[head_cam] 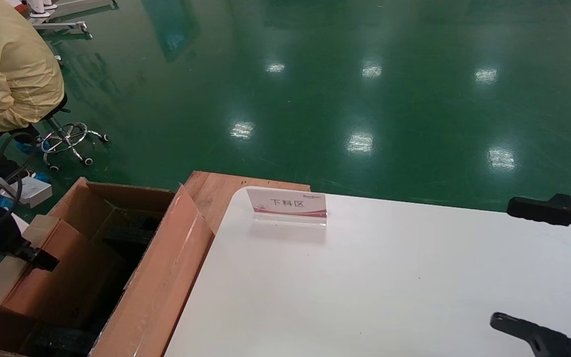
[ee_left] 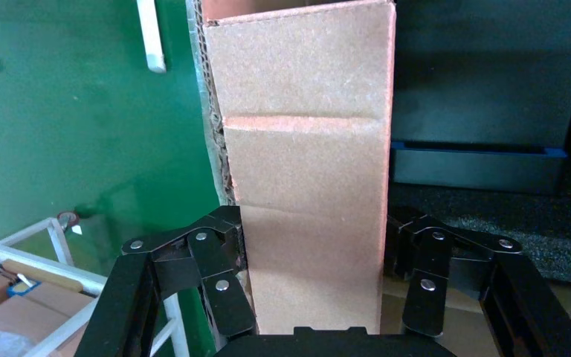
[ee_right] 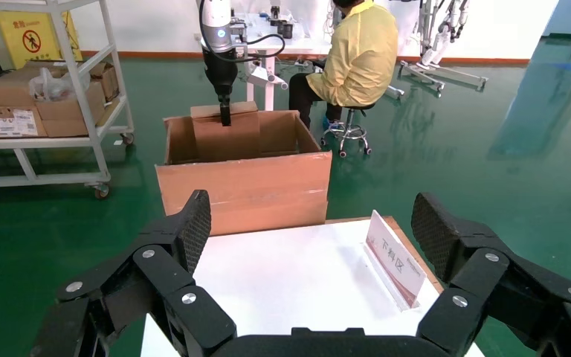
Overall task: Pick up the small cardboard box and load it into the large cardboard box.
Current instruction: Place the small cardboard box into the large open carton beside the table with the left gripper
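Observation:
The small cardboard box (head_cam: pixel 67 277), reddish-brown with a pale tan strip along its top, stands on edge inside the large cardboard box (head_cam: pixel 166 277) to the left of the white table (head_cam: pixel 365 287). My left gripper (head_cam: pixel 37 258) is shut on the small box's top edge. In the left wrist view the small box (ee_left: pixel 308 186) fills the gap between the left gripper's (ee_left: pixel 312 268) fingers. The right wrist view shows the small box (ee_right: pixel 227 137) upright in the large box (ee_right: pixel 245 186) under the left gripper (ee_right: pixel 225 115). My right gripper (head_cam: pixel 523 267) is open and empty over the table's right side.
A pink-and-white sign (head_cam: pixel 288 203) stands near the table's far edge, over a reddish wooden board (head_cam: pixel 216 191). A person in yellow (head_cam: pixel 8 64) sits on a wheeled stool (head_cam: pixel 67 139) beyond the large box. A shelf cart (ee_right: pixel 44 89) with cartons stands farther off.

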`<action>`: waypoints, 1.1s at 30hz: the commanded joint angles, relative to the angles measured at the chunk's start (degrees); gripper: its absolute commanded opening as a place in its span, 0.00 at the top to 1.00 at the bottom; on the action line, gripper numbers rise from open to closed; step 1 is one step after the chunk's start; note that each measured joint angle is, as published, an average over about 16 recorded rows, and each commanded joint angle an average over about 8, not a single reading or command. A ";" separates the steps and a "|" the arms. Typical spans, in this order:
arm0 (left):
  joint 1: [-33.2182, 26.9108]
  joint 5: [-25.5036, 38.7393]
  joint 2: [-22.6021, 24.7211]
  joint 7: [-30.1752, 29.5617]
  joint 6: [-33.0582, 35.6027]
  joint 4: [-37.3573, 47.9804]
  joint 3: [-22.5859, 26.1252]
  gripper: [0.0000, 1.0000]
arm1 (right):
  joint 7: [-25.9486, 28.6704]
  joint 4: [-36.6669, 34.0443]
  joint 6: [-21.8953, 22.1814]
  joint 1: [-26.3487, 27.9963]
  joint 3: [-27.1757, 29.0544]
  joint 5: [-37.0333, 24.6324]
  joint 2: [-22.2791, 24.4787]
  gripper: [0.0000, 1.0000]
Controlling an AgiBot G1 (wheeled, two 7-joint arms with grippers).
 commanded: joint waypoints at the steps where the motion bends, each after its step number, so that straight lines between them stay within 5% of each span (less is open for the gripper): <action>1: 0.62 -0.58 0.43 0.34 0.15 0.81 -0.04 0.01 | 0.00 -0.01 0.01 0.00 0.00 0.00 0.00 0.00; 33: -0.12 -0.01 0.05 0.08 0.19 -0.16 -0.08 0.00 | 0.00 -0.01 0.01 0.00 0.00 0.01 0.00 0.00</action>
